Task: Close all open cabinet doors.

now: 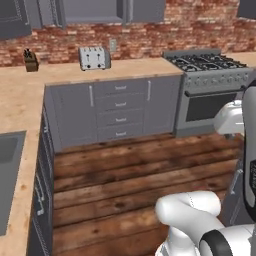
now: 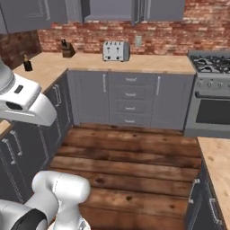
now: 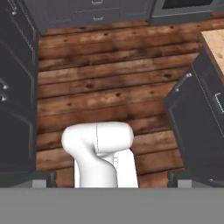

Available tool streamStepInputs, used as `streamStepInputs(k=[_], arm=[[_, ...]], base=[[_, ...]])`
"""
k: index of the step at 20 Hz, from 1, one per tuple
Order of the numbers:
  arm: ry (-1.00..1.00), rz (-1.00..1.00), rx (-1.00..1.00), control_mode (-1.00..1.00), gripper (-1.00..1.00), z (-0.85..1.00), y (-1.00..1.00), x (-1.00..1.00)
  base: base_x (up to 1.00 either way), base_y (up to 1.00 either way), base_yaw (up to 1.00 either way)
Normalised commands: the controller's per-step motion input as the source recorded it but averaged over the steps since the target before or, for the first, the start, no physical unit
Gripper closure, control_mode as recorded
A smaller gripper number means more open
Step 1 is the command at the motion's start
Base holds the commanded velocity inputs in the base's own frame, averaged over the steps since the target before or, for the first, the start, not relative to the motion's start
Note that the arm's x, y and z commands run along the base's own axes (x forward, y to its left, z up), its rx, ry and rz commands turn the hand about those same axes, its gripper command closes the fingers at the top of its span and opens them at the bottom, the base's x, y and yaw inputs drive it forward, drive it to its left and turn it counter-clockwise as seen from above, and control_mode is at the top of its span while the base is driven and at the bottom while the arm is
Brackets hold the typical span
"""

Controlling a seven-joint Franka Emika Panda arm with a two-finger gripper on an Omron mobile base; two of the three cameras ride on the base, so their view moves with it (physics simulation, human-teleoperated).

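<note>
The slate-grey upper cabinet doors (image 1: 92, 10) hang above the brick back wall, cut off by the top edge so only their lower ends show. Two narrow door panels (image 1: 59, 12) (image 1: 125, 11) flank the middle cabinet and look edge-on, as if swung out. The right base view shows the same cabinet doors (image 2: 110, 9) with edge-on panels (image 2: 74, 9) (image 2: 140, 9) beside them. My gripper (image 3: 111, 178) is far from them, pointing down at the wooden floor. It is open, its dark fingertips (image 3: 43, 177) wide apart with nothing between them.
A toaster (image 1: 94, 58) and a knife block (image 1: 31, 60) stand on the back counter, a stove (image 1: 210, 65) to their right. A sink (image 1: 7, 170) is set in the left counter. Another counter (image 2: 218, 157) with dark lower cabinets (image 3: 197, 118) bounds the plank floor (image 1: 140, 170) on the right.
</note>
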Motion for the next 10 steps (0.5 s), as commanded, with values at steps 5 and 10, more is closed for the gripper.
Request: streamStepInputs(k=[5, 10], arm=[[0.0, 0.0, 0.0, 1.0, -1.0, 0.0, 0.0, 0.0], [0.0, 0.0, 0.0, 1.0, -1.0, 0.0, 0.0, 0.0]], base=[[1.0, 0.06, 0.06], [1.0, 0.06, 0.07]])
